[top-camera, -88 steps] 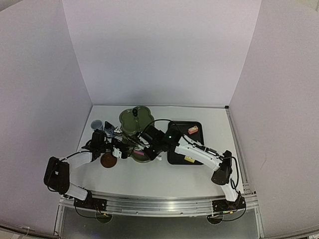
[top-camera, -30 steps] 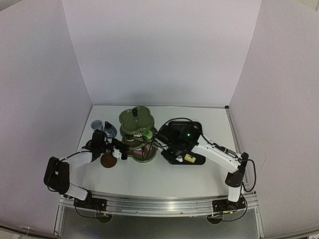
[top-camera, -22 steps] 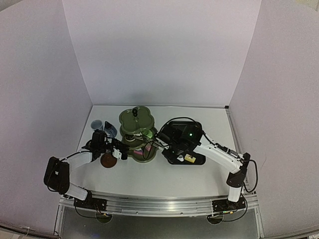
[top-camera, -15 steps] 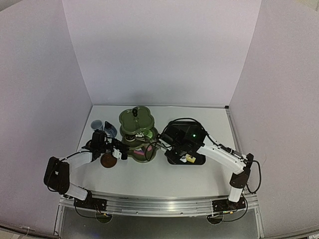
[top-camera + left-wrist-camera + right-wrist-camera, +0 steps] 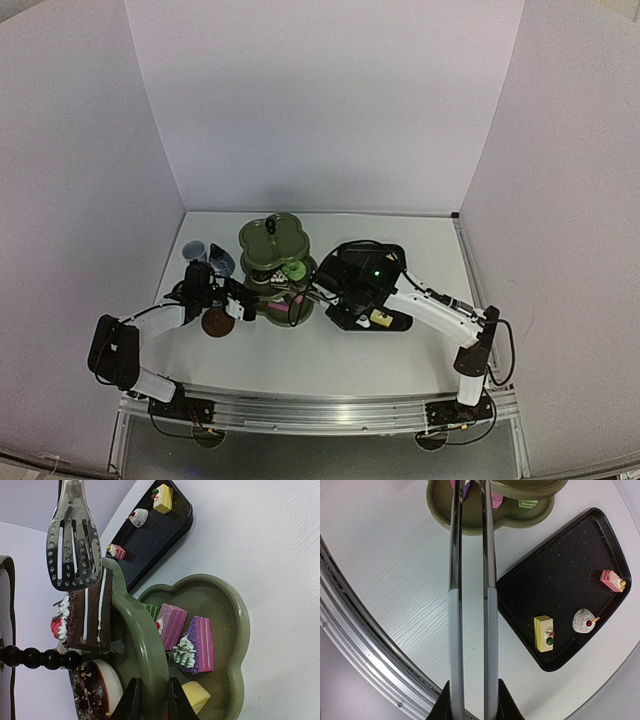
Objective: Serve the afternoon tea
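Note:
The olive-green three-tier stand [image 5: 272, 262] stands left of centre. My left gripper [image 5: 152, 695] is shut on its middle tier rim [image 5: 145, 650]. That tier holds a chocolate slice [image 5: 87, 610] and a round brown cake [image 5: 95, 690]. The bottom tier [image 5: 235, 630] holds pink [image 5: 197, 645], green [image 5: 151, 611] and yellow [image 5: 195, 696] cakes. My right gripper [image 5: 470, 700] is shut on metal tongs [image 5: 470, 580]. Their tip [image 5: 75, 540] hangs just over the chocolate slice. The pale cup [image 5: 193, 250], dark-blue pot [image 5: 221, 262] and one brown saucer [image 5: 216, 322] sit left of the stand.
The black tray [image 5: 560, 580], right of the stand, carries a yellow cake [image 5: 543, 633], a white domed cake [image 5: 583, 620] and a pink cake [image 5: 611, 580]. The table's curved front edge [image 5: 365, 650] runs to the left of the tongs in my right wrist view. White walls enclose the table.
My right arm drew back from the stand toward the tray's near end, then shifted slightly left again, with the tongs still pointing at the stand. The left arm has not moved.

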### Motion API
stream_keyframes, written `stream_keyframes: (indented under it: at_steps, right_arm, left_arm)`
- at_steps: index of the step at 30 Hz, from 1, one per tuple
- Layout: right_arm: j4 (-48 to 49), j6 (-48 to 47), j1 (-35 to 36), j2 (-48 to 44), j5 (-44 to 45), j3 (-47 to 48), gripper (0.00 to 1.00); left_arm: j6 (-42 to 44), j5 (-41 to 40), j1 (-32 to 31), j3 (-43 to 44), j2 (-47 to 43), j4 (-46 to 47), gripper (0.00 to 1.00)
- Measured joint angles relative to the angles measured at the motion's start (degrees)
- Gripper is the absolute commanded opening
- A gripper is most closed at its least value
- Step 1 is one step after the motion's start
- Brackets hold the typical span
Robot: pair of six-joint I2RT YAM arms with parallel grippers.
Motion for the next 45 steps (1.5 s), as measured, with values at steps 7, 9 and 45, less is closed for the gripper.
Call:
stream_keyframes:
  at_steps: [7, 9, 45]
  right_arm:
    - [-0.3, -0.6, 0.0, 1.9, 0.2, 2.4, 0.00]
    - [-0.2, -0.8, 0.0, 3.3, 0.3, 3.7, 0.00]
    - [-0.9, 6.9, 0.0, 10.1, 1.9, 10.6, 0.00]
  left_arm:
    - [0.1, 0.0, 0.0, 0.0, 0.0, 0.0, 0.00]
    - [0.2, 0.0, 0.0, 0.0, 0.0, 0.0, 0.00]
    - [1.4, 0.5, 0.1, 0.0, 0.3, 0.0, 0.00]
